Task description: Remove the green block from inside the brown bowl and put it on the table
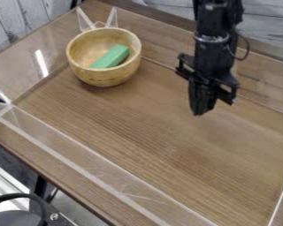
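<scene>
The one camera view, a single one with no second view to share any part of the scene, looks from above and in front of the table (156, 141), facing down at a slant and across it toward the far side, where the slatted wall (260, 19) shows beyond the table's back edge. It is near enough that the wooden tabletop fills most of the view and runs out of it on the right, yet far enough back to take in the brown bowl (99, 71) whole at upper left, seen from above its rim so that its inside shows.

Grey wooden planks (24, 19) behind — weathered, upright left.
</scene>
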Robot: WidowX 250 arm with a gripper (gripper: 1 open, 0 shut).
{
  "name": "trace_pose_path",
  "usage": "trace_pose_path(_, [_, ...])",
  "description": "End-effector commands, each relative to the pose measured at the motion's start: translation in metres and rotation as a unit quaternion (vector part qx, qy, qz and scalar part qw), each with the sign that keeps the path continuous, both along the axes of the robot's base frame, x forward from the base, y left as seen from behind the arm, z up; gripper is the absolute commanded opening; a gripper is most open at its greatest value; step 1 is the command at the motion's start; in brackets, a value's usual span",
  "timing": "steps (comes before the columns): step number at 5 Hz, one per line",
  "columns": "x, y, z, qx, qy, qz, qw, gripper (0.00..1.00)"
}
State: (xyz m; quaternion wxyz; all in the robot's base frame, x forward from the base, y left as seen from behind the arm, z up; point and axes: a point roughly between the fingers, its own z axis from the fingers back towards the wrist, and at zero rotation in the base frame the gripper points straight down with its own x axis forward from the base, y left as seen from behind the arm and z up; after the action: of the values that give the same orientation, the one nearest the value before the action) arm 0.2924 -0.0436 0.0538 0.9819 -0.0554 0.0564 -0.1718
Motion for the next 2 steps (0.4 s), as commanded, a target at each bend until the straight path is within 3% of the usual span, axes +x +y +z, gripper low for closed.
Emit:
trace_pose_path(1, [0.008, 0.006, -0.003, -0.003, -0.014, 0.009, 0.9999, 0.00])
trace_pose_path(2, [0.007, 0.012, -0.020, -0.004, -0.003, 0.017, 0.9998, 0.00])
